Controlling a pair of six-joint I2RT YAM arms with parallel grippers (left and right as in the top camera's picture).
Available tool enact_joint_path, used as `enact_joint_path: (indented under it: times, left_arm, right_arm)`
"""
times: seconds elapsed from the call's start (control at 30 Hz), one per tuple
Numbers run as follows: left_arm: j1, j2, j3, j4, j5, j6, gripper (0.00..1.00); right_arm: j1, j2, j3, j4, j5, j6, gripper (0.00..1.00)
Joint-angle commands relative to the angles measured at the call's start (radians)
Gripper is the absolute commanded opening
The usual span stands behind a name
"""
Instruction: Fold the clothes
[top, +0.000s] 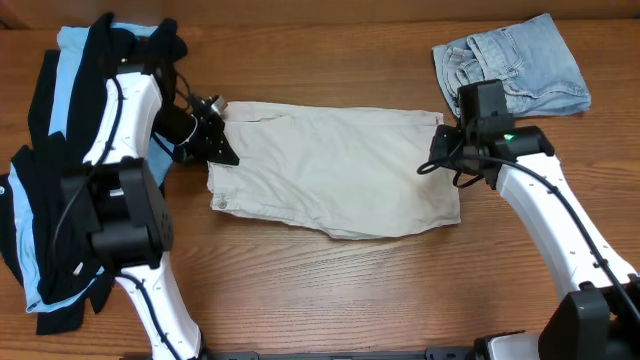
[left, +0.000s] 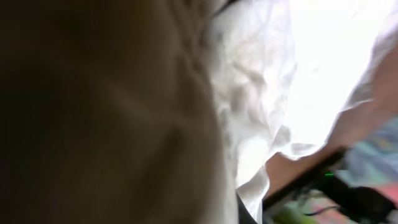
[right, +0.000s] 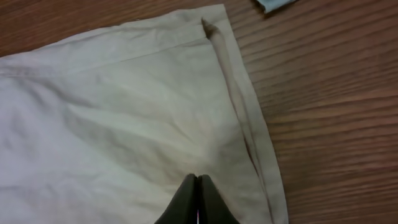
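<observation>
Overhead, shorts: the khaki shorts (top: 335, 170) lie flat in the middle of the worktop (top: 330, 290), with the long axis running 9 to 3 o'clock. I cannot tell which end is the waist.
Overhead, left tool: the left tool (top: 215, 135) sits at the shorts' 9 o'clock end, at the cloth edge. Its opening is hidden, so I cannot tell its state.
Overhead, right tool: the right tool (top: 437, 152) is at the 3 o'clock end, near the far corner.
Overhead, nearer arm: each arm has one end of the shorts, so neither is clearly closer.
Overhead, other clothes: the jean shorts (top: 520, 65) lie at 1 o'clock from the khaki pair, and the black garment (top: 40, 180) at 9 o'clock.
Left wrist: blurred pale cloth (left: 261, 106) fills the view, and no fingers can be made out.
Right wrist: the fingers are pressed together at 6 o'clock over the shorts (right: 124, 112). It is unclear whether any cloth is pinched between them. A seamed edge runs from 12 to 5 o'clock, with bare worktop (right: 329, 93) at 3.
Likely fold: probably across the long axis, one end carried toward the other.
</observation>
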Motion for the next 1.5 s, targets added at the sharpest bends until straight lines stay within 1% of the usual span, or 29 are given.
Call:
enact_joint_path:
  times: [0.0,0.13,0.23,0.5,0.7,0.77,0.97,1.2,1.33,1.47]
  left_arm:
    - [-0.047,-0.106,0.034,-0.004,-0.161,-0.029,0.04]
    - [-0.087,-0.167,0.034,0.004,-0.277,-0.071,0.04]
    - [-0.121,-0.206,0.034,0.005,-0.338,-0.081,0.04]
    - [-0.212,-0.273,0.038,0.043,-0.447,-0.087,0.04]
    - [-0.236,-0.274,0.103,0.033,-0.441,-0.106,0.04]
    - [-0.246,-0.274,0.111,0.054,-0.431,-0.152,0.04]
    - [-0.313,-0.258,0.110,0.143,-0.301,-0.314,0.04]
    - [-0.455,-0.183,0.110,0.267,-0.278,-0.410,0.04]
    - [-0.541,-0.143,0.110,0.333,-0.183,-0.410,0.04]
    - [-0.608,-0.132,0.110,0.359,-0.202,-0.410,0.04]
  right_arm:
    - [-0.006,0.004,-0.089,0.079,-0.003,0.039,0.04]
    - [-0.007,0.023,-0.199,0.204,-0.003,0.058,0.04]
    - [-0.007,0.056,-0.257,0.278,-0.008,0.060,0.04]
    - [-0.007,0.193,-0.283,0.353,-0.049,0.087,0.04]
    - [-0.007,0.260,-0.283,0.348,-0.093,0.114,0.04]
    - [-0.007,0.268,-0.283,0.347,-0.105,0.119,0.04]
    - [-0.007,0.269,-0.283,0.347,-0.113,0.140,0.04]
    - [-0.007,0.269,-0.283,0.340,-0.116,0.140,0.04]
    - [-0.007,0.269,-0.283,0.339,-0.120,0.140,0.04]
    - [-0.007,0.269,-0.283,0.340,-0.122,0.148,0.04]
